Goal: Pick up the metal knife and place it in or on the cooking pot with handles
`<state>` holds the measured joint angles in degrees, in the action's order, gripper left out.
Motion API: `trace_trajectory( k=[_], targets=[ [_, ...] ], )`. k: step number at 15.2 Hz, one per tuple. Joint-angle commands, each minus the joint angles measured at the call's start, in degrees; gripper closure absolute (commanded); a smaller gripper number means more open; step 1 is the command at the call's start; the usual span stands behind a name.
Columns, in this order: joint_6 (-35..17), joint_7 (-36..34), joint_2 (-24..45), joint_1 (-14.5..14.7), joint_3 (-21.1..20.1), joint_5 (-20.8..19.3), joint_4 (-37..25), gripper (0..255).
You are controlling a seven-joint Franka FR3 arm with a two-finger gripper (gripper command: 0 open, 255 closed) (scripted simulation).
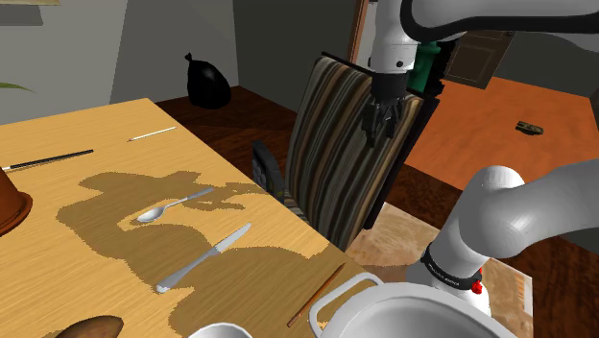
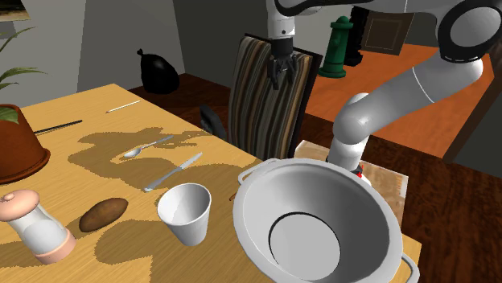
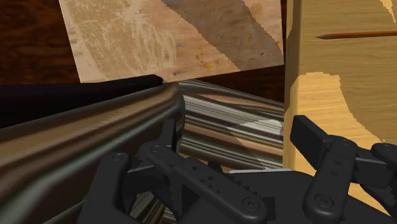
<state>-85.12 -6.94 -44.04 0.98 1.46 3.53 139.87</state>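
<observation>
While the hand (image 1: 381, 120) hangs with fingers (image 3: 321, 149) apart by the striped chair (image 1: 331, 158) at the upper middle, it should descend over the knife (image 1: 203, 257), lying on the surface (image 1: 86, 187) at lower left, and grip across its handle.

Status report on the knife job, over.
Gripper: jaws open, empty, above the striped chair. Knife flat on the table, near the spoon, nothing lying on it. Pot empty, at the table's near end.

Spoon (image 1: 168, 205), cup (image 2: 185, 213), potato (image 2: 103, 214) on table (image 1: 58, 250); striped chair (image 1: 331, 144) beside.
</observation>
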Motion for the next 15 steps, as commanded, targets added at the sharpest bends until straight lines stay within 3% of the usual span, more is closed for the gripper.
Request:
trace_trajectory(
  k=[1,8,15],
  targets=[
    [0.00,0.00,0.00,0.00,0.00,0.00,0.00,0],
    [-5.63,-21.45,-6.25,-0.34,-11.65,10.86,7.51,0],
    [-14.50,-42.70,-4.93,-0.79,-25.46,21.54,9.22,0]
  ],
)
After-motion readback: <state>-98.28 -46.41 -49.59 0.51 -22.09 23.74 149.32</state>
